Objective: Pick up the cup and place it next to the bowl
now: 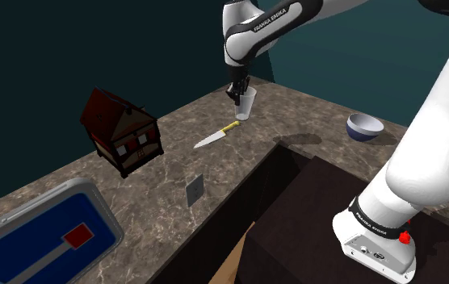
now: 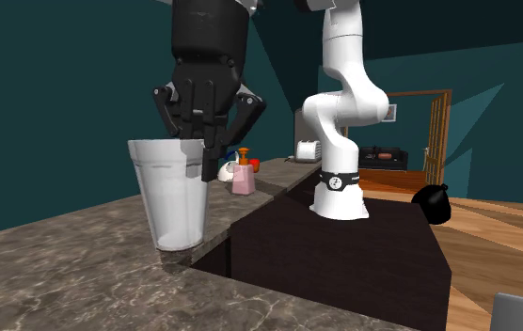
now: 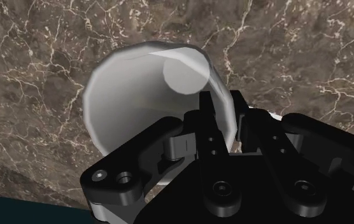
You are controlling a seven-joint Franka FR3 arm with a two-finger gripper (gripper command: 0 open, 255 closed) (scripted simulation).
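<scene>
A plain white cup [image 1: 247, 106] stands at the far side of the brown marble counter [image 1: 174, 161], slightly tilted. My black gripper [image 1: 237, 92] comes down on its rim and is shut on the cup wall, one finger inside and one outside. In the second exterior view the gripper [image 2: 209, 158] clasps the cup [image 2: 169, 193] at the rim nearer the arm; the cup's base is at the counter surface, touching or just above, I cannot tell which. The wrist view looks into the cup [image 3: 145, 95], with the gripper [image 3: 226, 119] pinching its wall. A blue-and-white bowl [image 1: 364, 127] sits further along the shoulder view's right.
A yellow-handled knife [image 1: 216, 135] lies just in front of the cup. A dark brown toy house [image 1: 122, 131] stands on the counter at the left, near a blue tray [image 1: 45, 242] and a small grey card [image 1: 195, 188]. A dark recess [image 1: 295, 202] cuts into the counter beside the stand.
</scene>
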